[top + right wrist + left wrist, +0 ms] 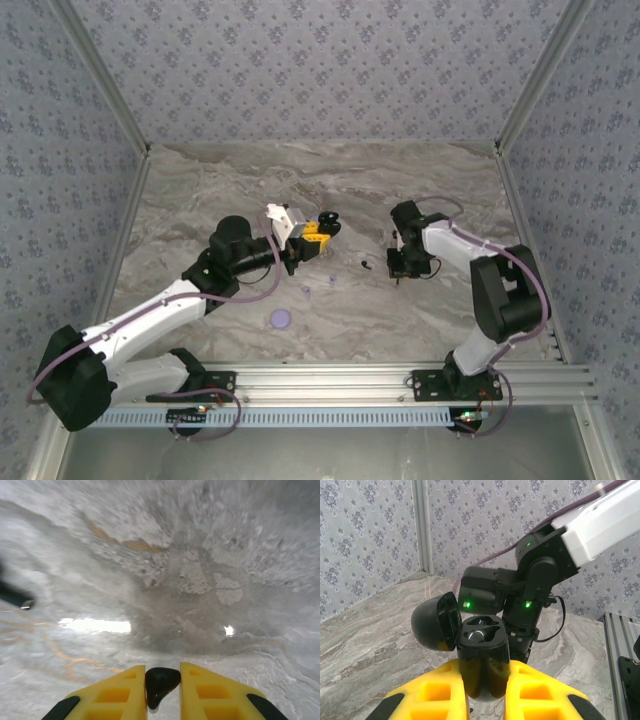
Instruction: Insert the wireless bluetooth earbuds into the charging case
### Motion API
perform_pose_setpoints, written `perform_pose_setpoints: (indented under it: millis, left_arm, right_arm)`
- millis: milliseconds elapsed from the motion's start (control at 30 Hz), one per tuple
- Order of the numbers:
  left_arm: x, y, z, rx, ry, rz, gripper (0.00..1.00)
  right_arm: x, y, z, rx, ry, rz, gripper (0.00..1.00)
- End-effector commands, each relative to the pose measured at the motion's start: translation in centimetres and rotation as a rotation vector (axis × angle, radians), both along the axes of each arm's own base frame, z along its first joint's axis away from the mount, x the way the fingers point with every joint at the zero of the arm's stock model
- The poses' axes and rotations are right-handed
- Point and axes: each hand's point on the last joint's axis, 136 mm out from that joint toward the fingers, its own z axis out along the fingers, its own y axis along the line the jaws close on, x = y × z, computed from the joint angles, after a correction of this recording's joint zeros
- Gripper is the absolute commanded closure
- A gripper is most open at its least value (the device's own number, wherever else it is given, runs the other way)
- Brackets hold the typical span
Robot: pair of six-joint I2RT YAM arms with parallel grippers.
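On the left side, the main risk I see is that the charging case (482,645) is held only by its rounded lower body. It may turn or slip between the smooth yellow fingers (437,692) when a bud is pressed into it. Its open lid (435,625) leans to one side, where an approaching arm could knock it. On the right side, the black earbud (159,685) is very small and is pinched near the fingertips. It could therefore rotate, meet the socket at a wrong angle, or fall on the table (200,555). The left hand (485,680) is closed firmly on the case, which stands upright with its sockets facing up. The right hand (162,669) is closed on the earbud, low over the table and well apart from the case. I cannot tell whether the bud touches the surface. Another black earbud (366,264) lies on the table between the two hands.
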Motion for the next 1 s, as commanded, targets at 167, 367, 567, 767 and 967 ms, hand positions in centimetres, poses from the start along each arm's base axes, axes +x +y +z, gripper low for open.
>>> perform_pose_setpoints:
  millis: [167, 367, 567, 767, 967]
  left_arm:
    - [-0.2, -0.4, 1.0, -0.043, -0.023, -0.013, 0.97]
    - [-0.1, -0.8, 1.0, -0.057, -0.016, -0.026, 0.98]
    - [0.0, -0.9, 0.9, -0.058, -0.012, -0.03, 0.98]
    - [-0.1, -1.0, 0.7, -0.054, -0.007, -0.031, 0.98]
    - [-0.2, -1.0, 0.8, -0.056, -0.009, -0.034, 0.98]
  right_arm:
    - [2.1, 4.0, 13.2, 0.248, -0.403, 0.098, 0.8]
    - [0.7, 8.4, 24.8, 0.521, -0.718, 0.21, 0.8]
    - [-1.5, 11.5, 30.6, 0.639, -0.883, 0.285, 0.8]
    - [-1.7, 13.4, 31.9, 0.693, -0.925, 0.298, 0.8]
    - [-1.6, 14.8, 31.3, 0.668, -0.916, 0.328, 0.8]
